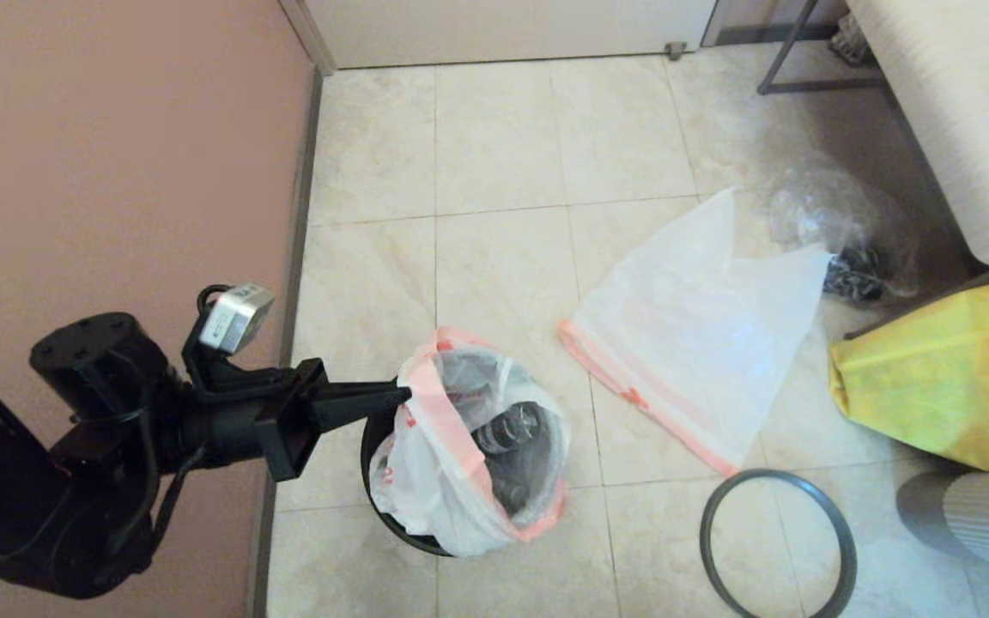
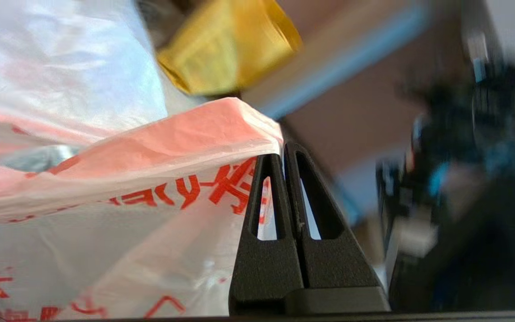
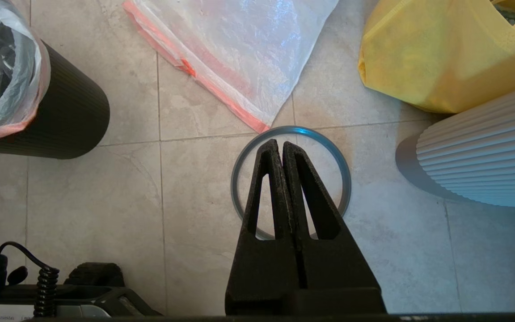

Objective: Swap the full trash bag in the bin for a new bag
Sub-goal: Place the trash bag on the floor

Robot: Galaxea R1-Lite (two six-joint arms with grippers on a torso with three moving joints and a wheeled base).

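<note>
The full trash bag (image 1: 434, 481), thin translucent white with red lettering and an orange-pink band round its mouth, sits in the dark round bin (image 1: 372, 451) with a bottle showing inside. My left gripper (image 1: 409, 395) reaches to the bin's left rim and is shut on the bag's mouth edge (image 2: 221, 129). The new bag (image 1: 692, 335) lies flat on the tiles to the right of the bin. The grey hoop rim (image 1: 773, 472) lies on the floor in front of it. My right gripper (image 3: 281, 144) hangs shut and empty above the hoop (image 3: 291, 129); it is out of the head view.
A yellow bag (image 1: 932, 386) and a ribbed white object (image 1: 984, 515) stand at the right. A crinkled clear bag (image 1: 838, 232) lies behind the new bag, beside a pale bench (image 1: 958, 103). The pink wall (image 1: 117, 172) runs close along the bin's left.
</note>
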